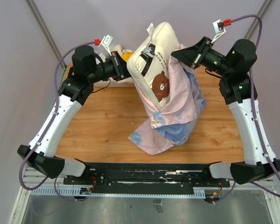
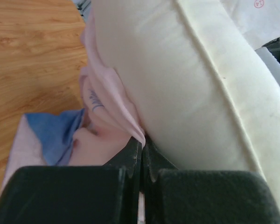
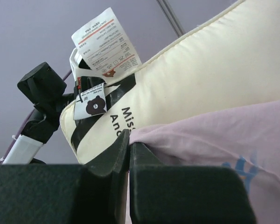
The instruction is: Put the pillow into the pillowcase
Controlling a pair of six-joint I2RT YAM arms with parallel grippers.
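Wooden table [image 1: 98, 126] underneath, and in the middle of it the pillowcase [image 1: 175, 116] hangs like a sack. The pink side is out, blue print shows at the folds, and the bottom end lies crumpled on the boards. The pillow [image 1: 154, 51] stands upright in its mouth: lower part swallowed, upper part with the bear print and lettering poking well clear of the hem. Partway in, I'd judge, with the top half to go.

The left gripper [image 1: 125, 69] is at one side of the mouth, jaws pressed together on a fold of the pink hem, tight against the pillow's flank. The right gripper [image 1: 181, 55] is on the opposite side, also clamped on the pink edge, just beside the lettering.

The dangers:
- Both holds are thin pinches of cloth, so a hard upward pull against the pillow's drag could slide the hem out of the jaws.
- Nothing grips the pillow itself, and it looks top-heavy, so it could tip out through the slack hem between the two pinches.
- The crumpled bottom of the case may block it from settling deeper.
- The paper tag [image 3: 105, 39] at the top corner could snag the hem on the way up.
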